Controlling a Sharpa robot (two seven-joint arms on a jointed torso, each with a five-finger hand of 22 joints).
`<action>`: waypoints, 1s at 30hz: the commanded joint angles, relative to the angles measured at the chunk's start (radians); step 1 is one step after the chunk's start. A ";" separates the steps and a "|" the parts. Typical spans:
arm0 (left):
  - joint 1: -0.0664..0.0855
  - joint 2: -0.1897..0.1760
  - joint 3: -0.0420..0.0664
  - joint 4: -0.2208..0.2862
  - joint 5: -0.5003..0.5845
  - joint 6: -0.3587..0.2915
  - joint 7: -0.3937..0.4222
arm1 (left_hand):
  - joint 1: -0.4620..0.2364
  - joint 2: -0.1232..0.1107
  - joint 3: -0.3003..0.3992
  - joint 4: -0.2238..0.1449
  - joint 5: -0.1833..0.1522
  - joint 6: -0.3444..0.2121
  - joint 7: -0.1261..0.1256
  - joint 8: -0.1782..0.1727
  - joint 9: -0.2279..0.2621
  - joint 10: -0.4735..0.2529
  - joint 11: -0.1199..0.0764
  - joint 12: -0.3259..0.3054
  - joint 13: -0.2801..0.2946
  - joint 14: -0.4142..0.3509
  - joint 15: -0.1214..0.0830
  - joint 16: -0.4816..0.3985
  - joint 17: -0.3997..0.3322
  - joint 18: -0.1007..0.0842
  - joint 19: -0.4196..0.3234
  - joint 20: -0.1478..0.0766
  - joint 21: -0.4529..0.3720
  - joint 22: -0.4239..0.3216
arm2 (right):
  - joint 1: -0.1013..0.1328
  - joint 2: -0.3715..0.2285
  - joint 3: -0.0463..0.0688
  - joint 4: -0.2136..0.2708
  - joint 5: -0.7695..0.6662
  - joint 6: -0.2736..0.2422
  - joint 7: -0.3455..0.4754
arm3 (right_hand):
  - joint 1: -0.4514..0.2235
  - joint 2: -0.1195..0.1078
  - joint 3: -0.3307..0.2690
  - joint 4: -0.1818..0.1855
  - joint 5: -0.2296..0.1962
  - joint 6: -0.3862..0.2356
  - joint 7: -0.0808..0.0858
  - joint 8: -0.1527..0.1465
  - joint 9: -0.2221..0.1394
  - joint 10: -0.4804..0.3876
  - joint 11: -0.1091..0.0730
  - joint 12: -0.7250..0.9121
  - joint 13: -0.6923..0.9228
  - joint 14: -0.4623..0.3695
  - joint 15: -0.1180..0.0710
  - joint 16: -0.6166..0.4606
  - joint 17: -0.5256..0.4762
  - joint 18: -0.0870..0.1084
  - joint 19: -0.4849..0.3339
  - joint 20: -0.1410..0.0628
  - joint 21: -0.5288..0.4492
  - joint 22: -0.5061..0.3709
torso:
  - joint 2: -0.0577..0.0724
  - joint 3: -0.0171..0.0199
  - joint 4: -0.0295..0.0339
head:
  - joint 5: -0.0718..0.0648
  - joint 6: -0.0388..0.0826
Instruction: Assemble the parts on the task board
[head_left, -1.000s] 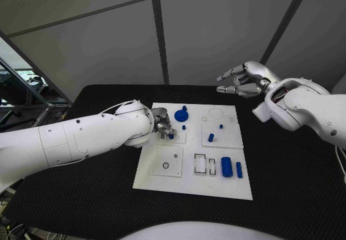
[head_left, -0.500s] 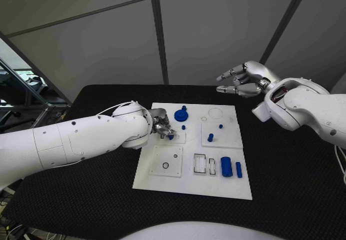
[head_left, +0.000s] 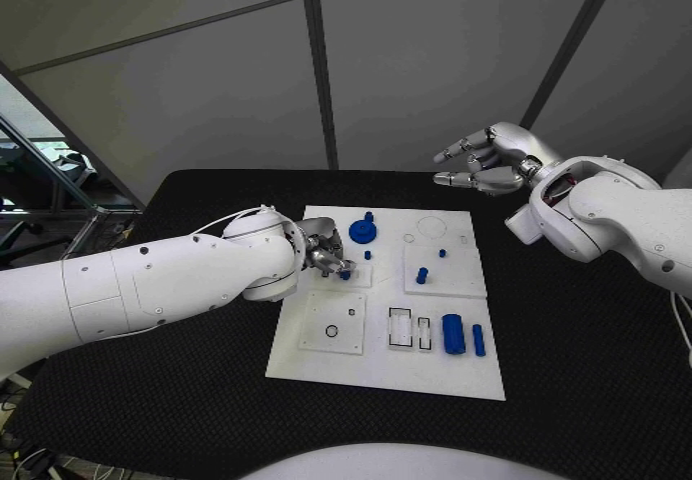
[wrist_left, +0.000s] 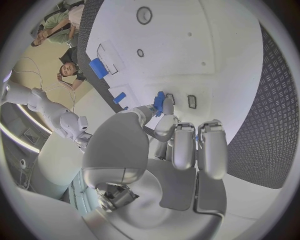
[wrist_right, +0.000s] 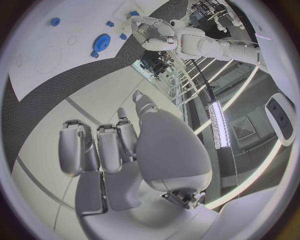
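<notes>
The white task board (head_left: 378, 366) lies mid-table. My left hand (head_left: 323, 257) hovers low over its left middle and pinches a small blue part (head_left: 345, 273) between thumb and a finger; the left wrist view shows that part (wrist_left: 160, 103) just beside two small rectangular slots (wrist_left: 192, 101). A blue gear (head_left: 362, 232) sits at the board's far side, with short blue pegs (head_left: 421, 274) near the middle. A thick blue cylinder (head_left: 453, 333) and a thin one (head_left: 477, 339) lie at the right. My right hand (head_left: 485, 160) hangs empty, fingers apart, above the table's far edge.
The board also has a round hole plate (head_left: 333, 329) and two narrow rectangular pockets (head_left: 400, 327) near its front. The black table (head_left: 577, 340) has free room right of the board. In the right wrist view the gear (wrist_right: 100, 41) and my left hand (wrist_right: 150, 30) show far off.
My left arm has barely moved; its hand stays over the same spot with the blue part pinched. The right hand has not moved.
</notes>
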 joint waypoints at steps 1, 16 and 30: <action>0.001 -0.005 0.001 0.007 0.002 -0.049 0.039 | -0.001 -0.011 0.161 -0.155 0.001 -0.005 0.000 0.007 0.001 -0.001 -0.001 -0.002 0.000 0.055 -0.002 -0.004 0.078 -0.095 0.056 0.001 0.002 0.163 | 0.002 -0.001 0.001 0.002 -0.002 0.000 0.012 | -0.004 0.008 -0.001 0.001 0.004 0.004 0.003 0.003 -0.001 -0.002 -0.002 -0.002 0.010 0.049 -0.006 -0.002 0.029 0.018 -0.004 0.000 -0.005 0.091 | 0.000 -0.0002 -0.0007 | -0.001 0.000; -0.011 -0.052 0.000 0.048 -0.049 -0.198 0.120 | 0.000 -0.018 0.170 -0.159 0.001 -0.003 0.000 0.010 0.003 0.006 -0.001 0.005 0.008 0.055 -0.001 -0.003 0.079 -0.098 0.061 0.002 0.012 0.174 | 0.002 -0.006 0.000 0.000 -0.002 -0.005 0.015 | -0.006 0.008 -0.002 0.002 0.005 0.004 0.003 0.004 -0.001 -0.002 -0.002 -0.002 0.010 0.049 -0.006 -0.002 0.029 0.018 -0.004 0.000 -0.005 0.090 | -0.001 0.0013 0.0002 | 0.000 -0.003; -0.097 -0.090 0.000 0.079 -0.155 -0.440 0.206 | -0.002 -0.036 0.196 -0.162 0.002 0.006 -0.001 0.014 0.005 0.018 -0.003 0.015 0.018 0.056 -0.003 -0.003 0.080 -0.103 0.071 0.001 0.029 0.193 | 0.002 -0.020 0.000 0.003 -0.002 -0.019 0.016 | -0.007 0.008 -0.002 0.003 0.005 0.004 0.003 0.004 -0.001 -0.002 -0.002 -0.003 0.009 0.049 -0.006 -0.003 0.029 0.018 -0.004 0.000 -0.005 0.091 | -0.004 0.0049 0.0044 | -0.002 -0.007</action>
